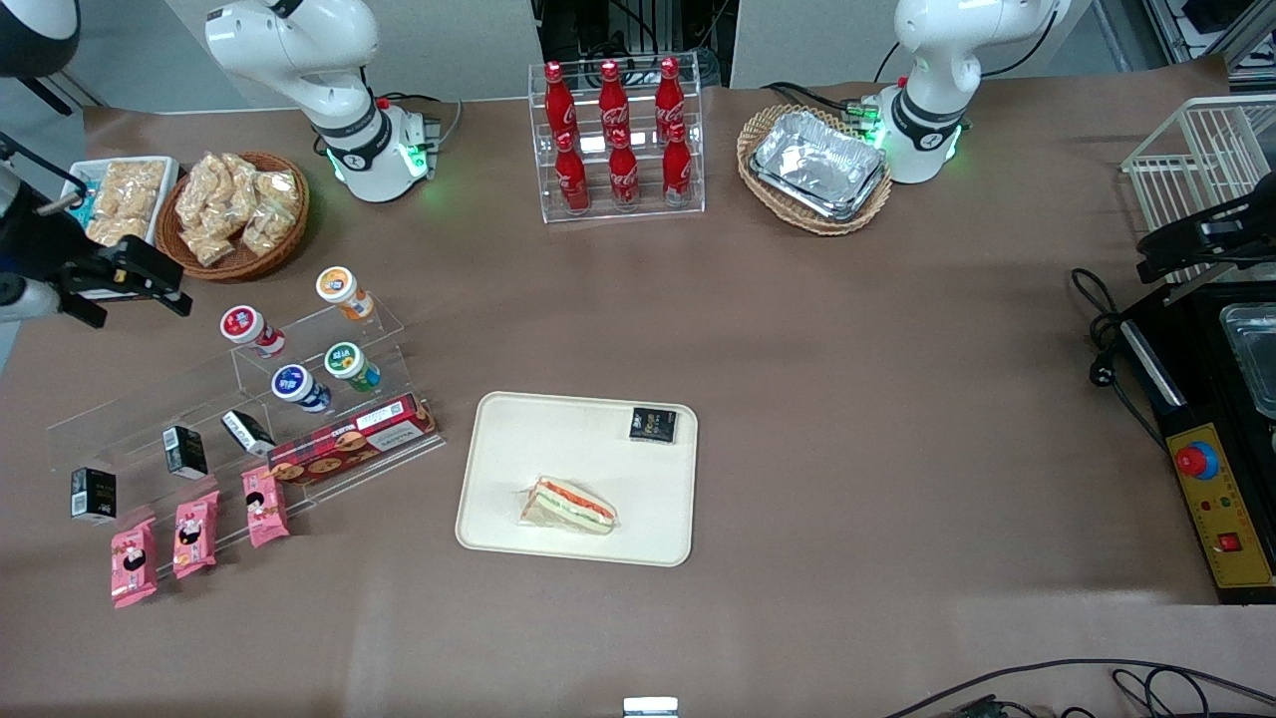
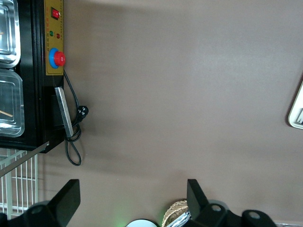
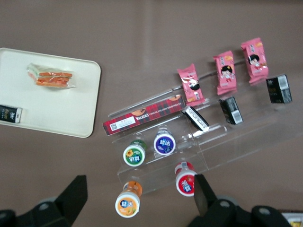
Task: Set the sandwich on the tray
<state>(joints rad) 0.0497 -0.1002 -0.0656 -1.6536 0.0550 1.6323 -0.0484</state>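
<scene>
On the tray [image 1: 498, 469] we count 1 sandwich [image 1: 568, 505] and 1 black packet [image 1: 653, 425], while our gripper [image 3: 137, 201], parked above the cup rack, gapes wide and empty.

- A clear rack [image 1: 618, 140] holds six red cola bottles.
- A wicker basket [image 1: 815, 170] carries stacked silver foil trays.
- Another wicker basket [image 1: 239, 214] is full of snack bags.
- Clear acrylic steps [image 1: 249, 399] bear four small cups [image 1: 299, 339], black boxes and a red tartan biscuit box [image 1: 351, 446].
- Three pink snack packets [image 1: 194, 534] lie nearest the front camera.
</scene>
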